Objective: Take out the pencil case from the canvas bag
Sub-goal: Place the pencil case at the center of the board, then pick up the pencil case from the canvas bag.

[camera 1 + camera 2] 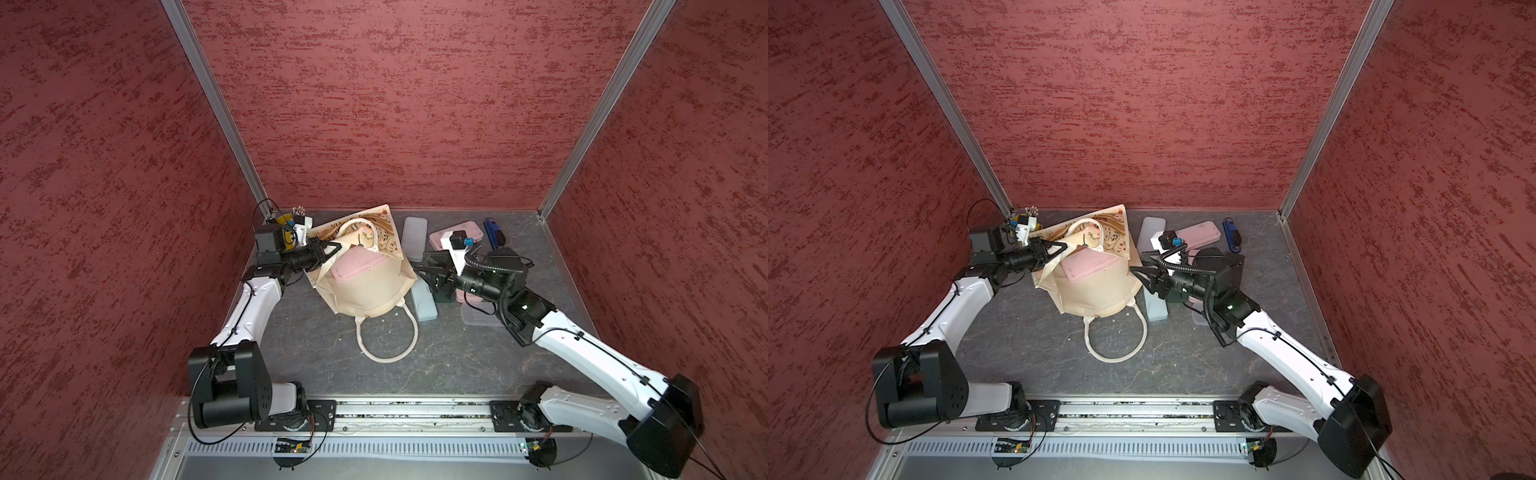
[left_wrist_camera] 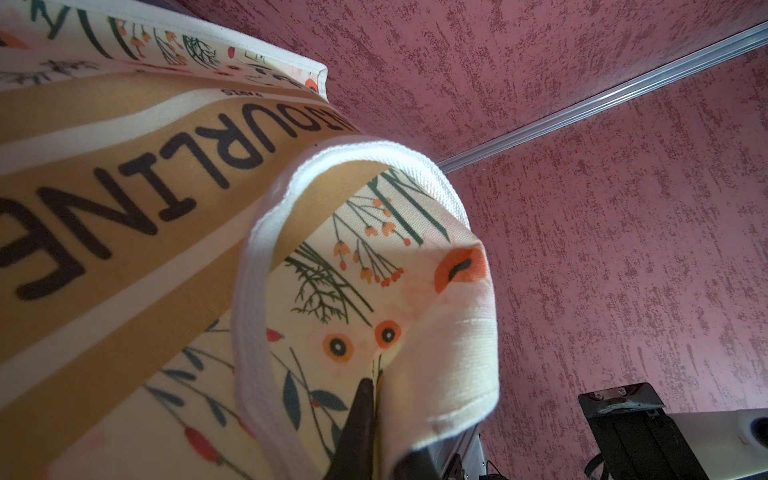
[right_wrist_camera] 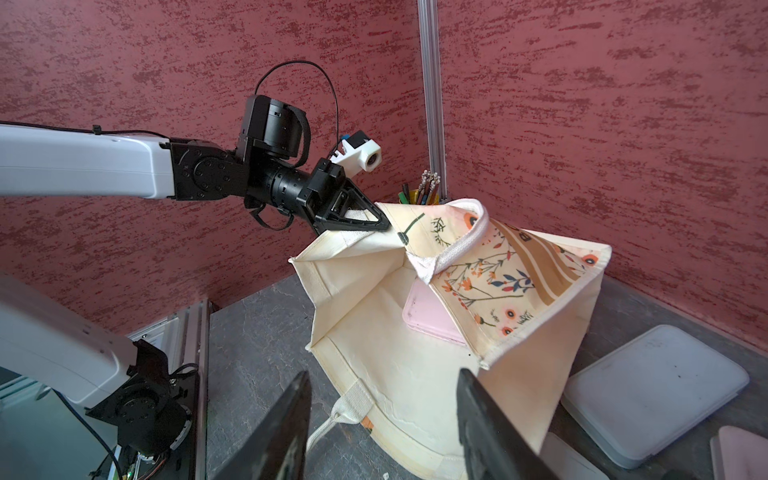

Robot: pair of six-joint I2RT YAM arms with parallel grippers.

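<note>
- The bag (image 1: 361, 295), cream canvas with a floral face and a tan lettered band, sits on the dark surface (image 1: 332, 365) between my two arms.
- My left hand (image 3: 384, 224) is closed tight on the bag's top rim, pinching the cloth and holding the mouth lifted open. In the left wrist view, floral cloth (image 2: 374, 291) folds over one dark fingertip (image 2: 365, 386).
- One thick white handle (image 1: 386, 336) lies in a loop on the surface at the front of the bag; the other (image 3: 465, 241) curls over the raised floral side.
- Inside the open mouth lies the pencil case (image 1: 357, 268), flat, pink and round-cornered. It is in the bag, and neither hand touches it.
- In both top views its long axis runs across the mouth, one end near my left hand, the other towards my right side and slightly farther back. In the right wrist view the floral flap hides part of it (image 3: 428, 316).
- My right hand (image 1: 1139, 262) is about half open and empty, pointing at the bag's mouth from just beside it, not touching.
- A yellow bucket (image 1: 286, 219) of pens stands in the back corner behind my left hand.
- Several flat cases, one grey (image 1: 414, 232), lie on the surface around my right arm.
</note>
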